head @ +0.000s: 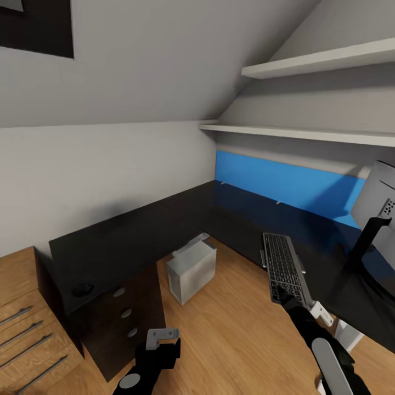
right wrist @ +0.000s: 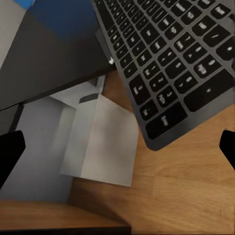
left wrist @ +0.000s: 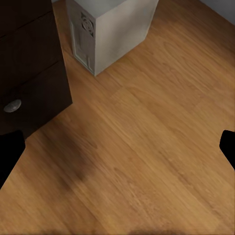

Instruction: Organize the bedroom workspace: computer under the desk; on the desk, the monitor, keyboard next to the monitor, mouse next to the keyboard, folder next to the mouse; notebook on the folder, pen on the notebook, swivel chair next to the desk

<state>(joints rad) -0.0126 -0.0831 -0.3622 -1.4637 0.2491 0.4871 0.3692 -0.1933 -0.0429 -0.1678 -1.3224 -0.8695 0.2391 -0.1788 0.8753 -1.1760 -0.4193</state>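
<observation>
The dark keyboard (head: 282, 266) (right wrist: 171, 63) lies slanted across the black desk's (head: 137, 230) front edge, its near end jutting out over the floor. My right gripper (head: 293, 300) (right wrist: 117, 152) is right at that near end, fingers (right wrist: 10, 159) spread wide, open. The monitor (head: 378, 211) stands on the desk at far right. A black mouse (head: 82, 289) rests on the desk's left end. The grey computer (head: 191, 271) (left wrist: 110, 29) (right wrist: 100, 142) stands on the floor under the desk. My left gripper (head: 163, 337) (left wrist: 117, 147) hangs open, low over the floor.
A dark drawer unit (head: 123, 323) (left wrist: 29, 73) sits under the desk's left end, beside a wooden dresser (head: 24, 323). Two white shelves (head: 307, 131) run along the wall above a blue panel (head: 285, 186). Wooden floor (head: 236, 329) stretches between my arms.
</observation>
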